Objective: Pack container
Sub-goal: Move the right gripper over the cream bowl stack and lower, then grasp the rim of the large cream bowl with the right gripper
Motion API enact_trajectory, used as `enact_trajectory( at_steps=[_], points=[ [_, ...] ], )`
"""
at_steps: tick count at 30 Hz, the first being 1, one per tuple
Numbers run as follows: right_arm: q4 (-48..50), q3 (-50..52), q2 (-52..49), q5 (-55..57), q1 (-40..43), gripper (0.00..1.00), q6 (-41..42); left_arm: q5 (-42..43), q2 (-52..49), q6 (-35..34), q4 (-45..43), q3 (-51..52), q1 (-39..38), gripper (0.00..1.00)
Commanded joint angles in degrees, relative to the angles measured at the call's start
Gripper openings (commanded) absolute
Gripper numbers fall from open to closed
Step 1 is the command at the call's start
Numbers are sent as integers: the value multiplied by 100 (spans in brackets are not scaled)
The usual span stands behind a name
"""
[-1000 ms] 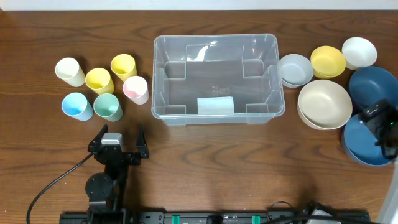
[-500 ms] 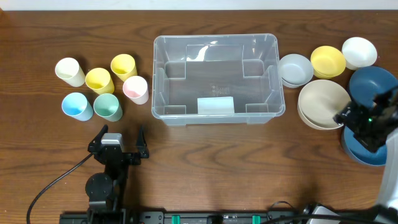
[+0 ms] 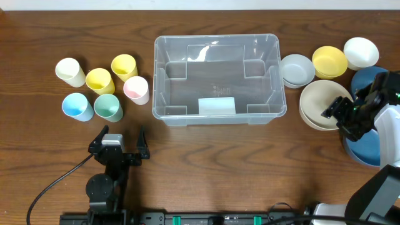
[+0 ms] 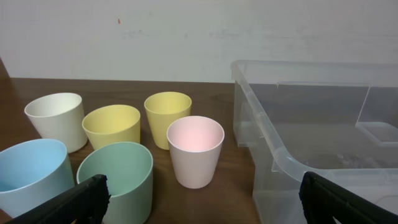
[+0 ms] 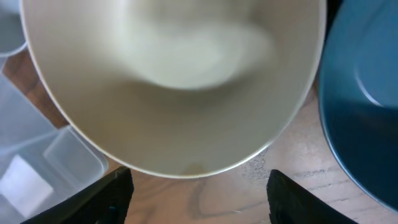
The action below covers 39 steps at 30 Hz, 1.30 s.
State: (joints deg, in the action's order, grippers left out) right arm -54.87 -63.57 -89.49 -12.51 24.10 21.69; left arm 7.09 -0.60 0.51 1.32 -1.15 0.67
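Since a second ago my right hand (image 3: 336,119) has slid toward nine o'clock, off the blue bowls (image 3: 364,82) and over the four-o'clock edge of the big beige bowl (image 3: 320,100). Its fingers stand apart and grip nothing. My left hand (image 3: 119,142) has not moved, its fingers wide apart and empty. The container (image 3: 215,78) sits mid-table, at two o'clock from my left hand, with six cups (image 3: 99,79) at its nine o'clock.
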Motion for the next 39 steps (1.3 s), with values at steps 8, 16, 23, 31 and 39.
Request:
enact_trajectory(
  at_steps=[8, 16, 23, 31, 39],
  points=[
    [-275, 61, -15, 697, -286, 64, 1172, 81, 24, 98, 208, 92, 28, 98],
    [345, 527, -15, 822, -284, 63, 1403, 81, 24, 98, 208, 92, 28, 98],
    [1174, 1043, -22, 800, -284, 48, 1432, 81, 24, 98, 208, 92, 28, 98],
    [1401, 1054, -20, 815, -269, 1, 1403, 81, 24, 98, 208, 92, 28, 98],
    [1419, 1054, -20, 957, -264, 1, 1401, 81, 24, 98, 208, 92, 28, 98]
  ],
)
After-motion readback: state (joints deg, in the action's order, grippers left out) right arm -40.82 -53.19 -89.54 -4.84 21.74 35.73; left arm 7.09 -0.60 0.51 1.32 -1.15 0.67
